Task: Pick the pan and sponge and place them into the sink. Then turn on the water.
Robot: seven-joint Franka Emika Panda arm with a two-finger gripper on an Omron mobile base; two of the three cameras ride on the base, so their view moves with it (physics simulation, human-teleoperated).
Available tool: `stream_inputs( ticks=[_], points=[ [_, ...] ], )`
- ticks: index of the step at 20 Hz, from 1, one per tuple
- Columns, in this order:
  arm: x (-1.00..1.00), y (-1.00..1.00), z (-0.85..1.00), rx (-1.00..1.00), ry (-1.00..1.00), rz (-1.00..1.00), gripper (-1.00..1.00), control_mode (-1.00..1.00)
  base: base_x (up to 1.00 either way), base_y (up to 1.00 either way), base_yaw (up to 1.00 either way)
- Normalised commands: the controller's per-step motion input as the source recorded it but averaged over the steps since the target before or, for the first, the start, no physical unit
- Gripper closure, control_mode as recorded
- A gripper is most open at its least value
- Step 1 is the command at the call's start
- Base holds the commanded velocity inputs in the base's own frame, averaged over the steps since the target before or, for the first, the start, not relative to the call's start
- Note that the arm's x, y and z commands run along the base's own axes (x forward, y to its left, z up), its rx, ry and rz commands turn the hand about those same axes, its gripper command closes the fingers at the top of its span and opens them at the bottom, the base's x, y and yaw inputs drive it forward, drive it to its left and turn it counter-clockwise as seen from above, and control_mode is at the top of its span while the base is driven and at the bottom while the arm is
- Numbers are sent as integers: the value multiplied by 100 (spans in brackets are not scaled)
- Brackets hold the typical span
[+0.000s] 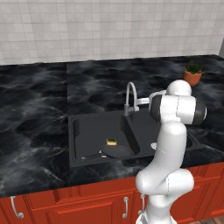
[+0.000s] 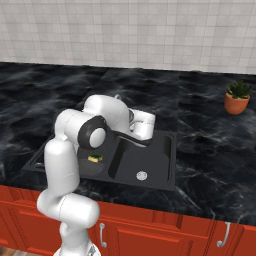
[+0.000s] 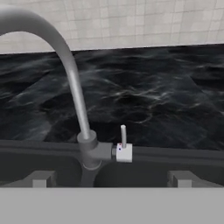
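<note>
The black sink (image 1: pixel 92 131) holds the dark pan (image 1: pixel 117 152) at the front of its left basin, handle pointing left. The yellow-green sponge (image 1: pixel 111 141) lies just behind the pan's rim and also peeks out past the arm as the sponge (image 2: pixel 95 158). My gripper (image 3: pixel 111 180) hovers over the back of the sink, facing the silver arched faucet (image 3: pixel 72 83). Its jaws stand wide open with nothing between them. The faucet's small upright lever (image 3: pixel 123 134) stands on a white block just ahead, between the fingertips (image 3: pixel 41 179). The water is out of view.
A potted plant (image 1: pixel 192 74) stands on the dark marble counter at the back right. Red cabinet doors (image 1: pixel 87 208) run below the counter's front edge. The right basin has a silver drain (image 2: pixel 142 175). A tiled wall rises behind the counter.
</note>
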Motion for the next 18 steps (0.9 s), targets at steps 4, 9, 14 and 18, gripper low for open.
stream_inputs(
  ticks=[4, 9, 14, 18],
  points=[
    [21, -67, -2, 9, 0, 28, -100, -100, 0, 0, 0],
    [17, -64, -18, 5, 0, 29, -100, -100, 0, 0, 0],
    [5, -63, -29, 4, 0, 29, -100, -100, 0, 0, 0],
    [1, -65, -35, 3, 0, 29, -100, -100, 0, 0, 0]
  ],
)
